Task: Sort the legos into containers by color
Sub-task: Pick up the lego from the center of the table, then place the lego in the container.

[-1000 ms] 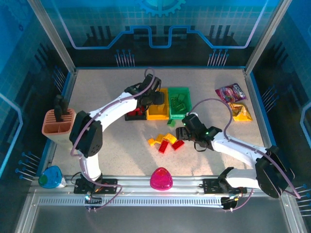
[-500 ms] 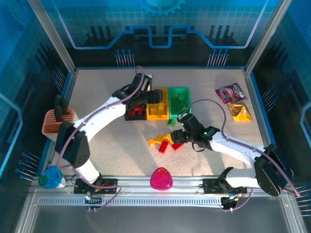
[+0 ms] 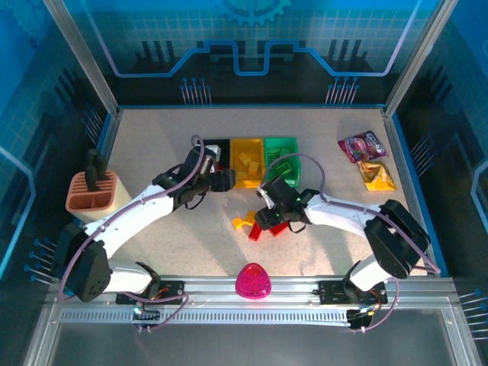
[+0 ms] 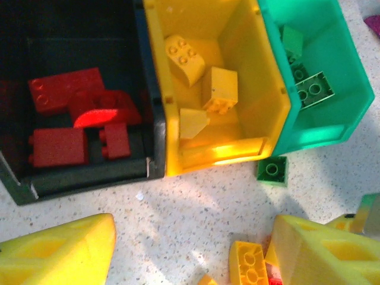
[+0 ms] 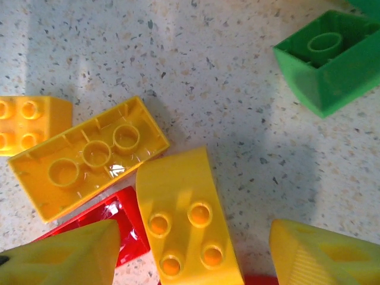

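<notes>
Three bins stand side by side across the top of the left wrist view: the black bin (image 4: 77, 183) holds red bricks (image 4: 62, 98), the yellow bin (image 4: 219, 157) holds yellow bricks (image 4: 219, 89), and the green bin (image 4: 309, 133) holds green bricks (image 4: 312, 89). The left gripper (image 4: 190, 255) hangs near them at the bottom of the frame, fingers spread, holding nothing. In the right wrist view the right gripper (image 5: 196, 255) is open, its fingers either side of a curved yellow brick (image 5: 184, 208) that lies on the table (image 5: 208, 59) among loose legos (image 5: 89, 160)
</notes>
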Robot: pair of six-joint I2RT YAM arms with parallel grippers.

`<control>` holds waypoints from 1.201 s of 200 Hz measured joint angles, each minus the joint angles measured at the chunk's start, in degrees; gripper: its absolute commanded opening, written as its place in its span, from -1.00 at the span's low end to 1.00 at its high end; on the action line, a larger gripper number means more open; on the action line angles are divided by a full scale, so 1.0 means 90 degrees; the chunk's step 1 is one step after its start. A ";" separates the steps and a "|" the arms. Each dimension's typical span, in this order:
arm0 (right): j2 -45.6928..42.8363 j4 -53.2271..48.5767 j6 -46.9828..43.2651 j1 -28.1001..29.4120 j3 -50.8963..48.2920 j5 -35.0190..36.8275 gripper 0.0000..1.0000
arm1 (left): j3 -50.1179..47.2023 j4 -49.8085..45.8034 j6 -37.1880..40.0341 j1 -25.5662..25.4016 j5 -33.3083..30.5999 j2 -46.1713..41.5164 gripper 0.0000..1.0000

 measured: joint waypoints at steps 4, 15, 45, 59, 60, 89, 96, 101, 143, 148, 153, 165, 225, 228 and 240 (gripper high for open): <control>0.0053 0.0000 0.0012 0.0000 0.0019 0.0005 0.18 | -0.0051 0.0002 -0.0017 0.0007 0.0000 -0.0041 0.40; 0.0204 -0.0046 -0.0024 0.0000 0.0085 0.0019 0.07 | -0.0194 0.0002 -0.0068 0.0029 -0.0002 -0.0182 0.40; 0.0381 -0.0044 -0.0010 0.0010 0.0236 0.0107 -0.27 | -0.0471 0.0007 -0.0095 0.0092 -0.0058 -0.0454 0.39; 0.0379 -0.0049 -0.0007 0.0024 0.0250 0.0168 -0.37 | -0.0590 0.0007 -0.0097 0.0102 -0.0097 -0.0542 0.39; 0.0379 -0.0049 -0.0019 0.0027 0.0253 0.0168 -0.38 | -0.0595 0.0007 -0.0097 0.0102 -0.0097 -0.0546 0.39; 0.0369 -0.0090 0.0027 0.0102 0.0272 0.0236 -0.45 | -0.0724 0.0002 -0.0095 0.0119 -0.0126 -0.0631 0.38; 0.0345 -0.0134 0.0029 0.0126 0.0272 0.0272 -0.46 | -0.0746 0.0002 -0.0095 0.0119 -0.0143 -0.0661 0.38; 0.0308 -0.0175 0.0027 0.0138 0.0272 0.0291 -0.46 | -0.0763 0.0005 -0.0095 0.0126 -0.0143 -0.0682 0.38; -0.0294 -0.0435 0.0002 0.0165 0.0500 0.0488 -0.46 | -0.1042 0.0061 -0.0129 0.0131 -0.0141 -0.0843 0.38; -0.0362 -0.0454 -0.0002 0.0163 0.0578 0.0512 -0.46 | -0.1095 0.0063 -0.0148 0.0131 -0.0138 -0.0867 0.38; -0.0415 -0.0459 -0.0022 0.0160 0.0653 0.0532 -0.45 | -0.1154 0.0070 -0.0170 0.0131 -0.0136 -0.0891 0.38; -0.0491 -0.0469 -0.0051 0.0155 0.0872 0.0580 -0.45 | -0.1309 0.0080 -0.0248 0.0129 -0.0112 -0.0981 0.38; 0.0051 -0.0639 -0.0289 -0.0367 0.2395 0.0651 -0.44 | -0.2096 0.0126 -0.0639 -0.0209 -0.0092 -0.1571 0.36; 0.0131 -0.0639 -0.0308 -0.0401 0.2499 0.0646 -0.44 | -0.2132 0.0121 -0.0670 -0.0228 -0.0092 -0.1603 0.36; 0.0466 -0.0680 -0.0357 -0.0534 0.2948 0.0646 -0.44 | -0.2300 0.0121 -0.0777 -0.0325 -0.0092 -0.1729 0.35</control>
